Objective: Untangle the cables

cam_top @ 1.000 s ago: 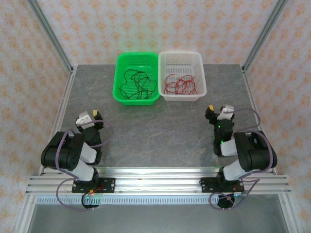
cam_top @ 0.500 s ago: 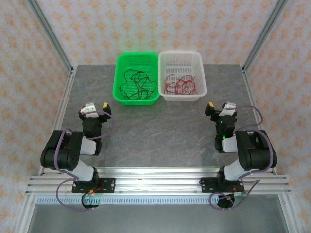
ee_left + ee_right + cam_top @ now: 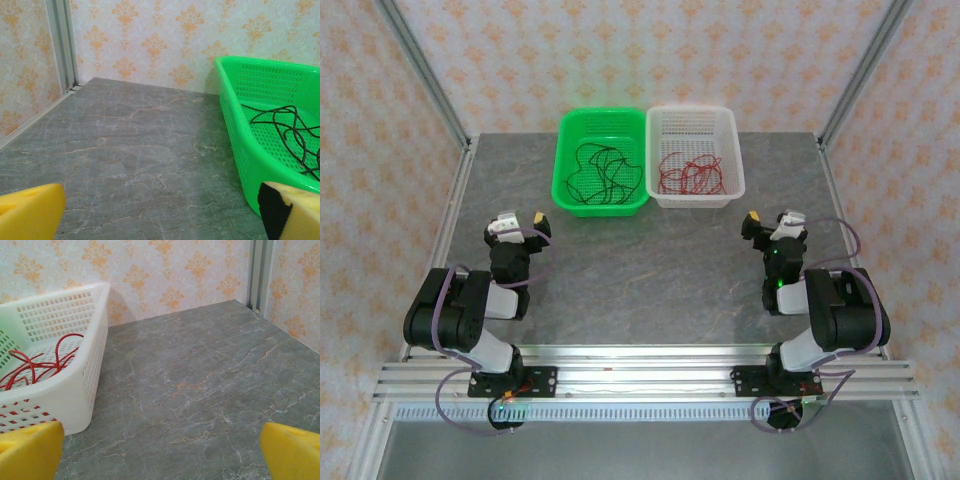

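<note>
The black cables [image 3: 601, 172] lie loosely curled inside the green basket [image 3: 560, 160]. The red cables [image 3: 688, 176] lie in the white basket [image 3: 737, 165], which is pressed against the green basket's right wall. The left fingers [image 3: 30, 210] stand wide apart and empty, nearer than the green basket and to its left. The right fingers [image 3: 292, 450], equally spread and empty, sit nearer and well to its right. The colours look sorted. Any reach in risks hooking overlapping loops, dragging a whole bundle out or tipping the light basket.

Green basket [image 3: 600, 208] stands just beside white basket [image 3: 696, 200] on grey table [image 3: 650, 270].
</note>
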`<state>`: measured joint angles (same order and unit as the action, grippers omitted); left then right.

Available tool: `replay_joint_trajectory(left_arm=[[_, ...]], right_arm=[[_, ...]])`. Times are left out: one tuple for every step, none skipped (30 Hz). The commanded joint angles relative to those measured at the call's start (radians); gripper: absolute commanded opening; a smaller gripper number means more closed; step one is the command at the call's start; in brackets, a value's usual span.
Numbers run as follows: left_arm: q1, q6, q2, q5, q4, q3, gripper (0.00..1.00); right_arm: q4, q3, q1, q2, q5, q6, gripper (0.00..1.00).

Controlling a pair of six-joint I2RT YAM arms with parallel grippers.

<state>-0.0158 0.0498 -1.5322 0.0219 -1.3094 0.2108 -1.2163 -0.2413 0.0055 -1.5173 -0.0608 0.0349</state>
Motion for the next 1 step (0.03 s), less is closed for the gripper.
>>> replay_joint_trajectory(left_arm=[[-0.006,-0.021,-0.005,-0.023,-0.007,0.007,0.99]], right_arm=[[0.001,0.005,0.004,0.003,-0.004,-0.001,1.0]])
